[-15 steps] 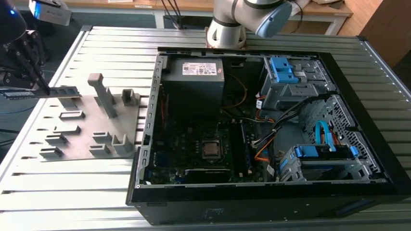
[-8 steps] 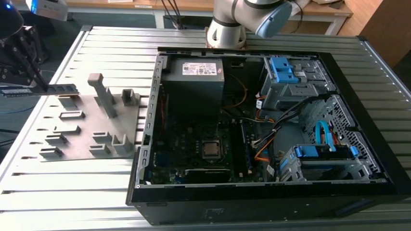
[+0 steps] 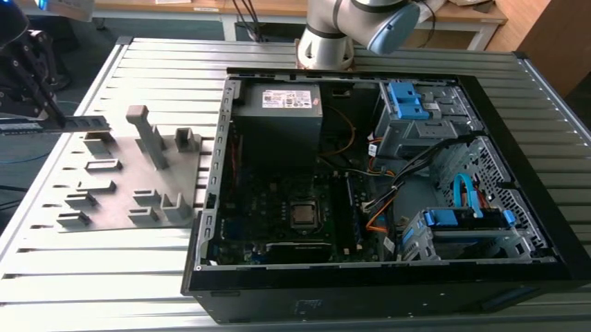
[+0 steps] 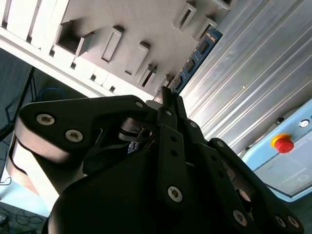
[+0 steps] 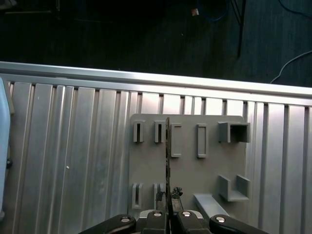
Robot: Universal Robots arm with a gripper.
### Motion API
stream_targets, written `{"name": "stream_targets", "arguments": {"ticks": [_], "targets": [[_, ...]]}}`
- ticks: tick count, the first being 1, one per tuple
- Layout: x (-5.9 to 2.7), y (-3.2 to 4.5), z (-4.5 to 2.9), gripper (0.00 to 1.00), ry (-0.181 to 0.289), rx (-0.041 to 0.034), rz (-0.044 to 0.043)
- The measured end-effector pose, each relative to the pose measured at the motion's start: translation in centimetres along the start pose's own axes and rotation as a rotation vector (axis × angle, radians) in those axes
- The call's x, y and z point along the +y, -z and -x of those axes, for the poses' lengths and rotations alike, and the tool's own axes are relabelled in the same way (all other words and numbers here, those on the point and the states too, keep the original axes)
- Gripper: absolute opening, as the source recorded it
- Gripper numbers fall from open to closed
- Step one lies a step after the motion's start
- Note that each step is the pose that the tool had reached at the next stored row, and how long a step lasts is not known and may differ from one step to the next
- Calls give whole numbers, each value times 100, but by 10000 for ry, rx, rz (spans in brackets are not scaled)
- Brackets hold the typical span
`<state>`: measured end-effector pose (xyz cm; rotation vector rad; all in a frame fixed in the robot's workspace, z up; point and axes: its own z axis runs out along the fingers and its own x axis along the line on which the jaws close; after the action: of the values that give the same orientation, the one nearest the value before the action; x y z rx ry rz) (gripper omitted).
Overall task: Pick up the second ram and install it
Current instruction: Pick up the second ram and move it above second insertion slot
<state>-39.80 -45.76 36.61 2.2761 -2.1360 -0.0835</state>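
- The second ram (image 4: pixel 197 53) is being gripped near its middle. In the second wrist view its blue board with black chips is being shown projecting out sideways from the fingertips.
- Its long axis is being carried level, crosswise to the gripper's own reach. In the first wrist view the stick is being seen edge-on, as a thin dark line running away from the fingers across the grey holder tray (image 5: pixel 195 175).
- The gripper (image 4: pixel 168 95) is being pressed together near the stick's middle, with the board pinched between the two fingers.
- In the exterior view the stick is being held roughly level above the tray's far corner. One end is pointing toward the exterior view's right, with the gripper near the stick's middle. It is wholly clear of the tray's upright blocks.
- The tray is being borne by the ribbed metal table (image 3: pixel 93 277).
- The open computer case (image 3: pixel 369 283) is lying on the same table just beside the tray, on the exterior view's right, well apart from the stick.
- The motherboard (image 3: pixel 268 200) is being shown face-up inside the case. The place of installing is therefore being judged to lie off beyond the stick's right end, not behind the gripper.
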Motion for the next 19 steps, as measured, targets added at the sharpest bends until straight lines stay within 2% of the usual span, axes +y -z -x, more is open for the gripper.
{"name": "stream_targets", "arguments": {"ticks": [19], "targets": [[10, 195, 5, 14, 0, 0, 1]]}}
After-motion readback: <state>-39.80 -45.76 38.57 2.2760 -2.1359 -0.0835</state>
